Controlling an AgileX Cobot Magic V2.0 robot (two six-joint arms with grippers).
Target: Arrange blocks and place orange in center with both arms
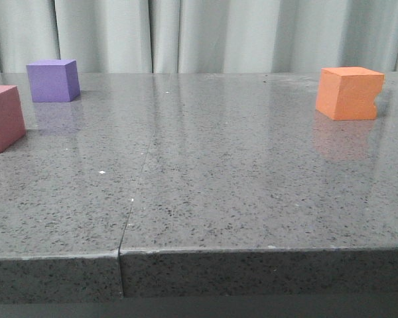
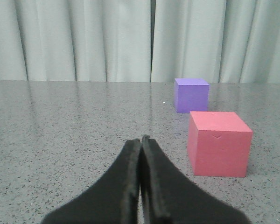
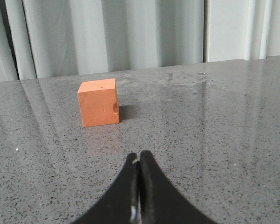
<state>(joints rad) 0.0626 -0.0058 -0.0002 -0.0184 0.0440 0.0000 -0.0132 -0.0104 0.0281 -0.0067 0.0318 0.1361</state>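
Right hand [image 3: 139, 161], fingers pressed together, faces orange cube [image 3: 98, 102], apart.

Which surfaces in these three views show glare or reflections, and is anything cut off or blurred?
Front view: the polished table mirrors the orange cube and purple cube; the pinkish-red cube is cropped at the edge. Left wrist view: sharp, with the shut left hand dark. Right wrist view: curtain streaks glare on the tabletop.
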